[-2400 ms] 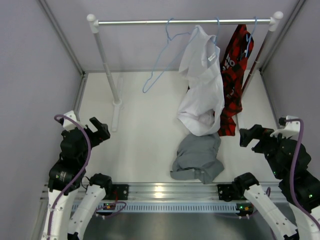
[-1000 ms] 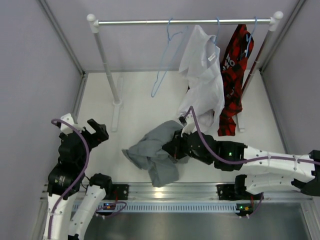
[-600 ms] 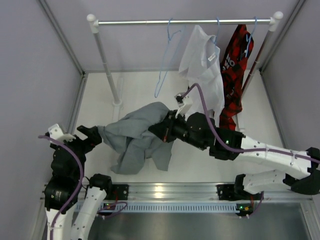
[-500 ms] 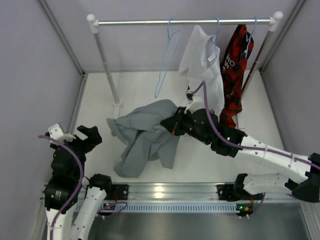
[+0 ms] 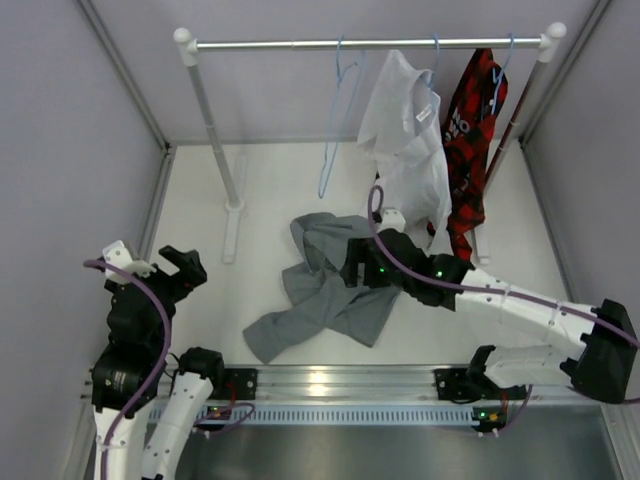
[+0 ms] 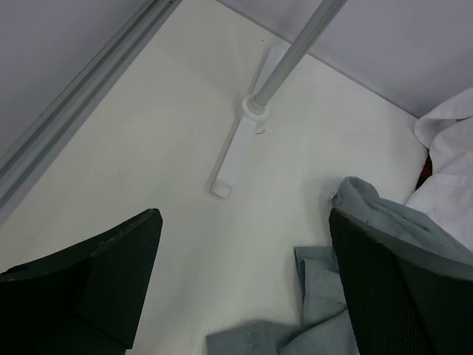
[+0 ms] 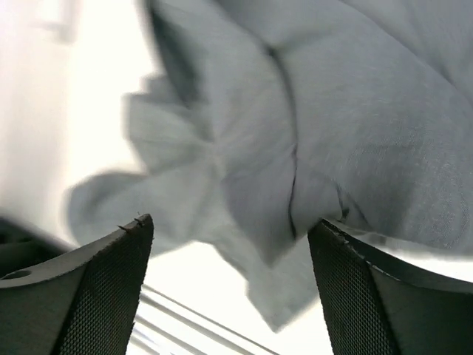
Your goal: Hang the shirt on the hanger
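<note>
Below the hanger (image 5: 335, 140), your right gripper (image 5: 362, 272) hovers open above the shirt (image 5: 320, 292) lying on the table (image 5: 270, 200), probably to regrasp; your left gripper (image 5: 175, 270) hangs open, empty.

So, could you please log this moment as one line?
shirt: crumpled on table | hanger: bare, hanging on rail | left gripper: open, empty | right gripper: open, over shirt

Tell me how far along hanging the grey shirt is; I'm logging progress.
Done: little; the shirt lies rumpled, partly spread, on the table. In hand: the right claw hovers open over it, gripping nothing; the left claw is open, aside. Left: fit the bare hanger on the rail into it.
</note>
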### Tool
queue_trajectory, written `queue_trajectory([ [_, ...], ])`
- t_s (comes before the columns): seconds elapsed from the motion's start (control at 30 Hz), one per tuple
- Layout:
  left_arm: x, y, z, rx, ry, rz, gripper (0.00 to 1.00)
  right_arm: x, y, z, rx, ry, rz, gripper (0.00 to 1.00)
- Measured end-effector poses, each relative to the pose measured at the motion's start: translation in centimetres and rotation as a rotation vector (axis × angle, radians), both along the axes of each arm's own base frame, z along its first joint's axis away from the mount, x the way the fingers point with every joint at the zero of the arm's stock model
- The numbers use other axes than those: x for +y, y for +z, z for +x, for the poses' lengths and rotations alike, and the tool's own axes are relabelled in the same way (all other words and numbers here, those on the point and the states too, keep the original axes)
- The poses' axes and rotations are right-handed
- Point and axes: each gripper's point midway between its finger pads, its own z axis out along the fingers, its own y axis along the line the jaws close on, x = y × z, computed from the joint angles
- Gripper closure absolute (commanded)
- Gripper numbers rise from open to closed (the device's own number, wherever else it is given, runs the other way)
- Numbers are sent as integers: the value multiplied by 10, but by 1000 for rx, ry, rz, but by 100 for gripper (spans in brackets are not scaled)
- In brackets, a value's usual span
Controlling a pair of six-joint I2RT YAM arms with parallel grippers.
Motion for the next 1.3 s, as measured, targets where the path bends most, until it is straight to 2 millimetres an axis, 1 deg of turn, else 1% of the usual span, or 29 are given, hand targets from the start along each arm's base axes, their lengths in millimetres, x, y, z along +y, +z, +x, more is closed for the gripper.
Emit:
queue_trajectory([
  [0.07,0,0,0,1,2,0,2,37,44,5,-90,73,15,17],
  [0.13,0,0,0,1,2,0,2,69,77,14,-164,108,21,20],
  [0.2,0,0,0,0,1,-1,2,91,87,25,-207,111,-11,21],
  [0.23,0,0,0,-2,1,-1,2,96,84,32,-226,89,-52,20],
  [0.3,0,1,-1,-7,1,-2,2,103,66,48,-259,31,-173,18],
  [0.33,0,1,-2,-9,1,-2,2,104,55,52,-267,10,-228,18],
  [0.37,0,2,-2,-12,0,-3,2,105,43,54,-269,2,-280,18],
  [0.47,0,2,-2,-14,-3,-4,2,107,15,55,-253,32,-384,19],
  [0.53,0,2,-2,-14,-3,-4,2,118,7,60,-255,58,-413,20],
  [0.63,0,2,-3,-14,-3,-4,2,144,1,72,-263,89,-419,21],
  [0.7,0,2,-3,-15,-3,-4,2,153,-8,78,-254,99,-428,24],
  [0.77,0,2,-3,-17,-3,-4,2,157,-18,83,-244,98,-439,27],
  [0.87,0,2,-3,-17,-5,-5,2,157,-33,95,-230,80,-468,36],
  [0.9,-1,2,-3,-17,-6,-5,2,157,-38,98,-227,75,-475,41],
  [1.07,-1,2,-3,-16,-10,-6,2,162,-55,110,-211,62,-491,51],
  [1.17,-1,2,-3,-16,-10,-6,2,166,-64,112,-199,65,-494,69],
  [1.2,-1,2,-3,-17,-10,-6,2,168,-67,112,-194,68,-491,81],
  [1.3,-1,2,-3,-16,-10,-6,2,171,-77,113,-180,71,-486,88],
])
